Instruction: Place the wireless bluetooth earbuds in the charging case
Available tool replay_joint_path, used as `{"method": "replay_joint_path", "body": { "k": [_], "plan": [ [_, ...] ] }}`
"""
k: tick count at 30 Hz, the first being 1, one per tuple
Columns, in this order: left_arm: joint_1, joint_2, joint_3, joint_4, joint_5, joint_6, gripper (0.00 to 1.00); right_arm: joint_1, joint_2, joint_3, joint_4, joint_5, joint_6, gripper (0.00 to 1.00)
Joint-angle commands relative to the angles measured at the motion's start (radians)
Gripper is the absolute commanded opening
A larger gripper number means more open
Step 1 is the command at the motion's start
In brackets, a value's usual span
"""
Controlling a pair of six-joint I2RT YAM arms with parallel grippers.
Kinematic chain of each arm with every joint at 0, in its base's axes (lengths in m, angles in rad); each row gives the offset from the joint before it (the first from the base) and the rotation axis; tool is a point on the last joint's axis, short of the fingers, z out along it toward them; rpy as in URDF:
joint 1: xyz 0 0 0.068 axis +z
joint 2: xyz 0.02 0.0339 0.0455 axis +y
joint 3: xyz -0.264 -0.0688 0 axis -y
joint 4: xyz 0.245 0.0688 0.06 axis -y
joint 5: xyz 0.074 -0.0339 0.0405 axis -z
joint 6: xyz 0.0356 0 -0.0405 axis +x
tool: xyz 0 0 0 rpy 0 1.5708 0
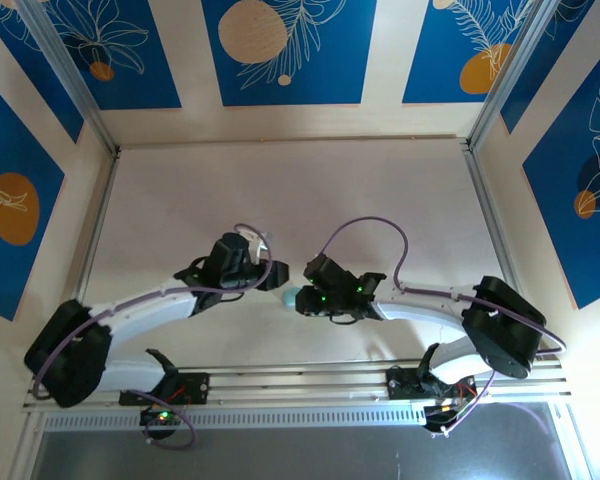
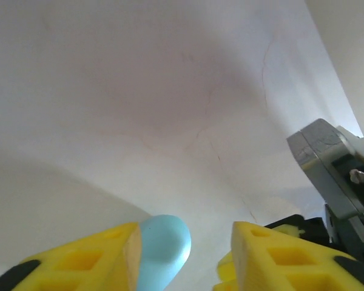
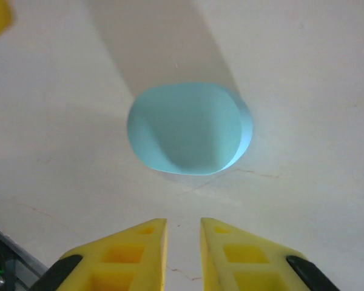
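quick headcount, fwiw:
- arms: 2, left arm (image 1: 150, 300) plus right arm (image 1: 430, 305)
- claws: 2, left claw (image 2: 187, 254) and right claw (image 3: 183, 254), one per arm
- yellow fingers (image 3: 133, 257): 2 on each claw, so 4 total
- pale blue oval case (image 3: 188, 128): just 1, same single case from overhead and both wrist cams
- tabletop (image 1: 280, 190): 1
- purple cables (image 1: 380, 222): 2, one looping off each arm
- blue flower-print panels (image 1: 285, 50) across back wall: 3, far as I can count
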Motion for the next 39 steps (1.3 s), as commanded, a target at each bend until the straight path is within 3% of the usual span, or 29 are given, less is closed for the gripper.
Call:
{"method": "replay_joint_path", "body": {
  "k": [1,3,7,8,12,16,29,39],
  "plan": [
    [0.031,-0.107,-0.031,-0.120,-0.108,0.022,0.54,0.012,-0.010,0.049,-0.159,0.088,-0.045,0.36],
    [0.037,-0.189,-0.045,-0.165,-0.152,0.024,0.64,0.015,-0.004,0.075,-0.188,0.097,-0.057,0.44],
    [0.041,-0.362,-0.083,-0.254,-0.237,0.021,0.96,0.013,0.033,0.136,-0.237,0.106,-0.087,0.63],
    [0.041,-0.398,-0.092,-0.270,-0.255,0.022,1.00,0.013,0.046,0.148,-0.242,0.106,-0.094,0.67],
    [0.044,-0.518,-0.135,-0.325,-0.322,0.021,1.00,0.005,0.104,0.202,-0.257,0.094,-0.118,0.83],
    [0.045,-0.585,-0.160,-0.367,-0.358,0.020,1.00,0.007,0.184,0.269,-0.291,0.094,-0.147,0.91],
    [0.050,-0.662,-0.181,-0.414,-0.401,0.032,1.00,0.028,0.433,0.492,-0.433,0.154,-0.203,0.90],
    [0.058,-0.687,-0.187,-0.428,-0.405,0.036,1.00,0.027,0.539,0.586,-0.504,0.157,-0.215,0.65]
  ]
}}
